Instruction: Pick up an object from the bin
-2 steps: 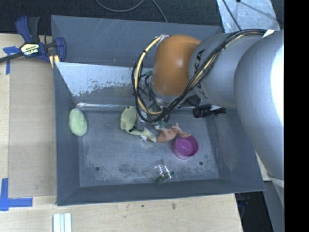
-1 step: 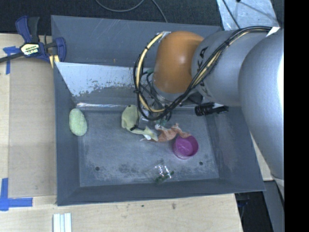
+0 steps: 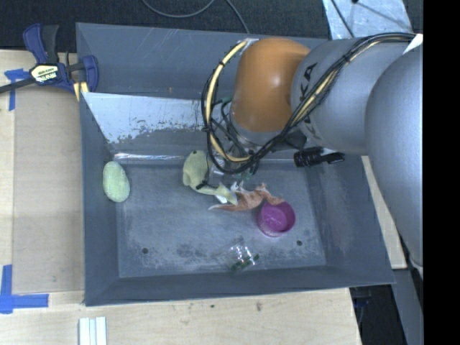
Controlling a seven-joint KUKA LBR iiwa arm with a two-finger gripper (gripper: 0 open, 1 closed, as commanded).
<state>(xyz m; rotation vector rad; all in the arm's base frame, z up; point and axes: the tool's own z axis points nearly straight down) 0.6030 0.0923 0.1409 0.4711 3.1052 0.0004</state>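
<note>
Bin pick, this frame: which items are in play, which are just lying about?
In play, likely, nearest the end effector:
- pale green lump
- brown scrap

Lying about:
- green oval, far left
- purple cup, right of the scrap
- small clear bit, front

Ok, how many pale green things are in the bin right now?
2: a green oval lump by the left wall, and a paler green piece mid-bin beside the arm. The arm may hide more.

dark floor (image 3: 86, 2) lies along the top edge.
</note>
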